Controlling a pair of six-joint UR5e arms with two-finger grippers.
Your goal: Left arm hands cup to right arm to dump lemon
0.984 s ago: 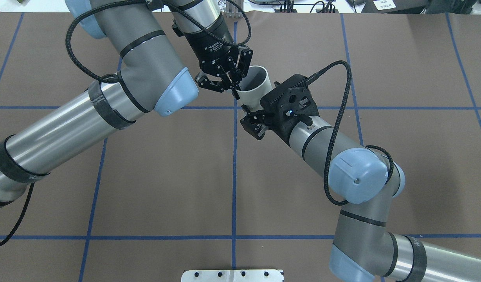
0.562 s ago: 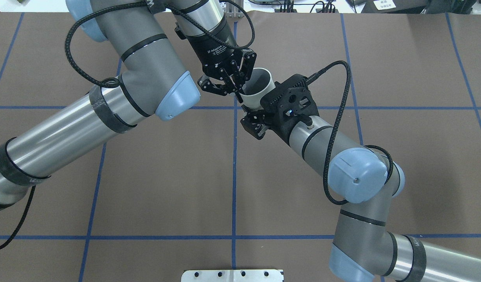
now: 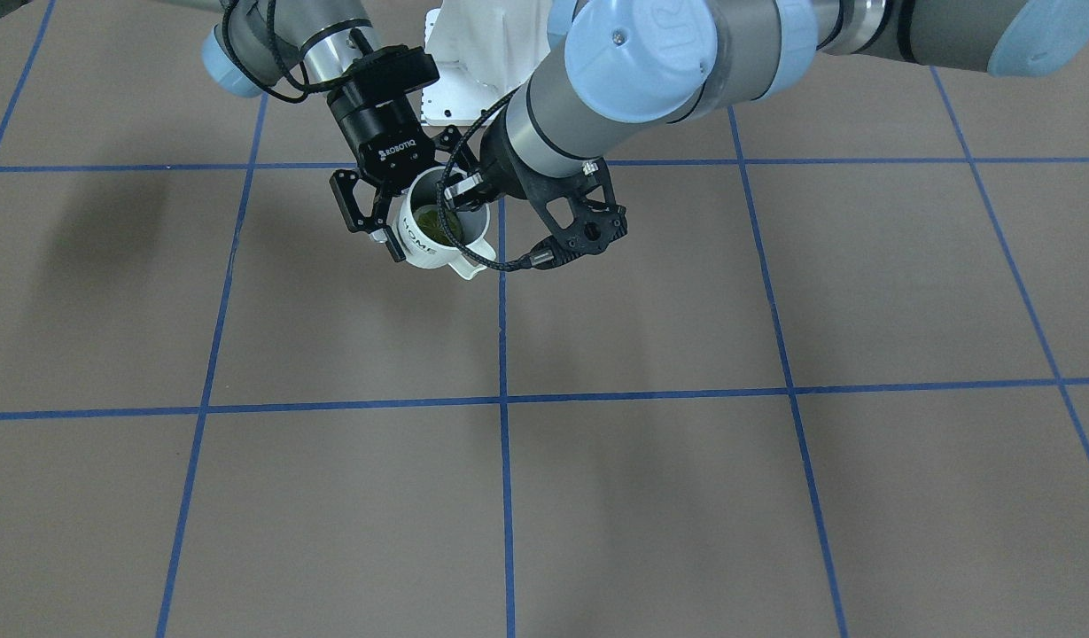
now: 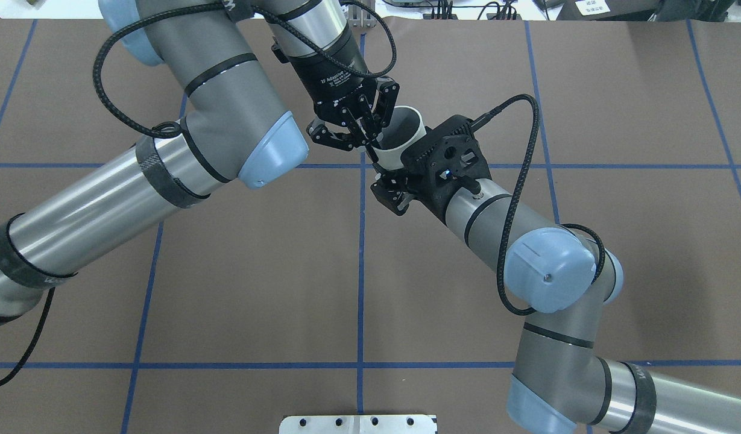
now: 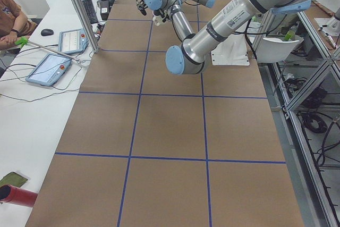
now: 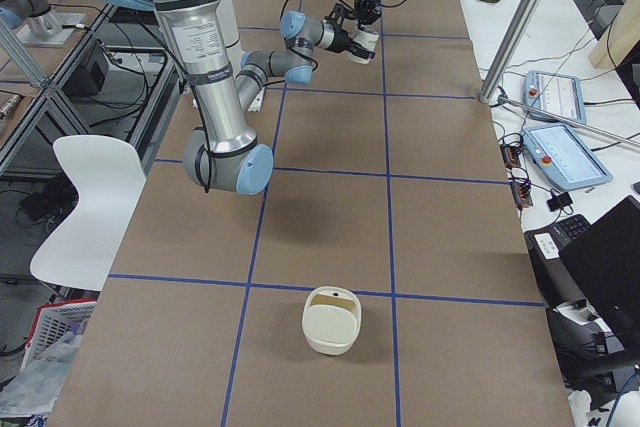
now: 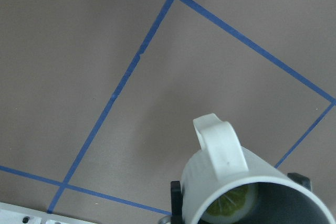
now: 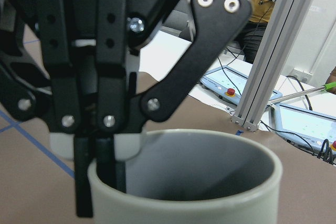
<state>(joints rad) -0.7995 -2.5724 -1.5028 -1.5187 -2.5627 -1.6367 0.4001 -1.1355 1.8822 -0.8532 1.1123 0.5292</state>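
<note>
While the left arm (image 4: 225, 102) reaches in from above, the left tool (image 4: 366, 140) is closed on the rim of the cup (image 3: 429, 252). The right wrist view shows one of its fingers (image 8: 113, 169) inside the mouth and the other outside, with the wall caught between them. The cup, a white mug lettered "HOME", is in the air clear of the table (image 3: 686, 496), about midway along it and close to the centre line of blue tape (image 3: 501, 443). Its mouth faces upward, and its squarish handle (image 7: 218, 148) is on the side away from the robot's base. The lemon (image 7: 229, 205), a dull yellow-green slice with radiating segment lines, lies inside the cup on its grey bottom.

The right arm (image 4: 497, 223) reaches in from the robot's side. The right tool (image 7: 237, 188), marked "ROBOTIQ", is spread wide, with one finger on each side of the cup's body below the rim. The fingers sit close to the wall, but whether their pads press on it cannot be told. A holed black bracket (image 4: 448, 158) on this wrist hides part of the cup in the overhead view.

In the exterior right view a cream-coloured container (image 6: 330, 319) stands on the table toward the end at the robot's right, well apart from both tools. A person's forearm (image 5: 10, 22) shows at the edge of the exterior left view, near two tablets (image 5: 50, 67).
</note>
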